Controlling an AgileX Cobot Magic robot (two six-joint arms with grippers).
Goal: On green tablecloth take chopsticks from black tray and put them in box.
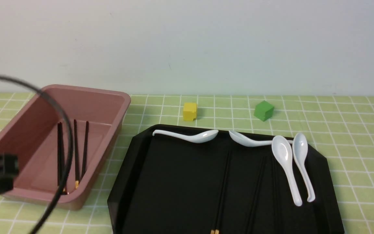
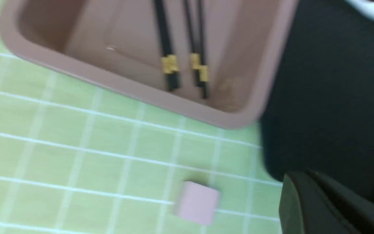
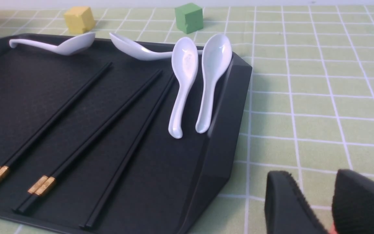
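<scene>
Surface: green tablecloth (image 1: 352, 130), white grid, pale wall behind. Chopsticks (image 3: 89, 141): three pairs lying lengthwise on black tray (image 1: 174, 182); further chopsticks (image 1: 76, 149) inside pink box (image 1: 86, 94), left of tray. Four white spoons (image 1: 286, 162) at tray's far end. Yellow cube (image 1: 190, 111), green cube (image 1: 264, 110) beyond. Left hand (image 2: 300, 182): fingers together. Right hand (image 3: 313, 182): fingers apart.

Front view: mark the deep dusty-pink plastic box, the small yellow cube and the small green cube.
Deep dusty-pink plastic box (image 1: 93, 105), front view, far inner wall.
Small yellow cube (image 1: 190, 112), front view, front face.
Small green cube (image 1: 264, 110), front view, near face.
</scene>
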